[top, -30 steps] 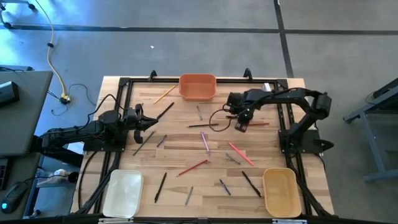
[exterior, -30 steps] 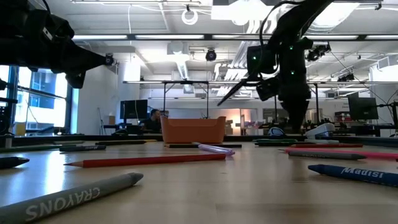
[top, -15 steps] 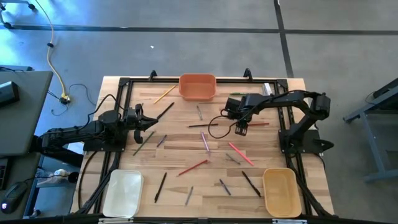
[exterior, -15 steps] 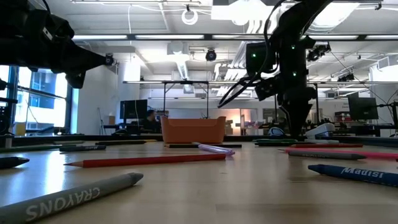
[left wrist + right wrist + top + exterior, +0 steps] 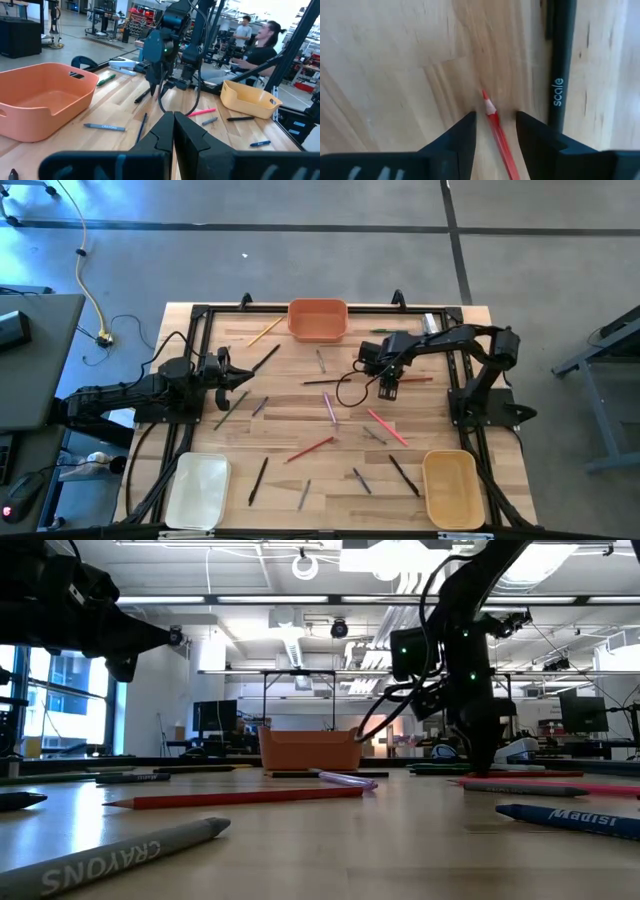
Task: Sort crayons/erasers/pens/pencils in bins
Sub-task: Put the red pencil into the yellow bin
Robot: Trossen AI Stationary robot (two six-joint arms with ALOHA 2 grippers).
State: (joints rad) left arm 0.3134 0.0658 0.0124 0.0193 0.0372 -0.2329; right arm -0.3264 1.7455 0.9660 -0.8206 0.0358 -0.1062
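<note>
Wooden counter (image 5: 300, 425) with a black frame, grey floor around it; low view looks into an open lab with ceiling lights. Far left, left end effector (image 5: 228, 369) parked over the counter's left edge, fingers pressed shut, nothing in them. White bin (image 5: 198, 490) at near-left corner, orange bin (image 5: 318, 320) at far-middle edge, tan-yellow bin (image 5: 452, 488) at near-right corner; nothing visible inside any of them from above. Pens, pencils and crayons lie loose across the counter: wood-yellow pencil (image 5: 264, 332) just left of the orange bin, black pen (image 5: 258, 479) near the white bin, long red pencil (image 5: 311, 449) mid-counter, pink crayon (image 5: 386, 426) right of centre. Right end effector (image 5: 390, 388) pointed down at the counter, right of centre, fingers parted and straddling the sharpened tip of a red pencil (image 5: 495, 125); fingers not touching it, pencil lies flat. Dark pen marked "scale" (image 5: 559, 75) lies just beside it.
</note>
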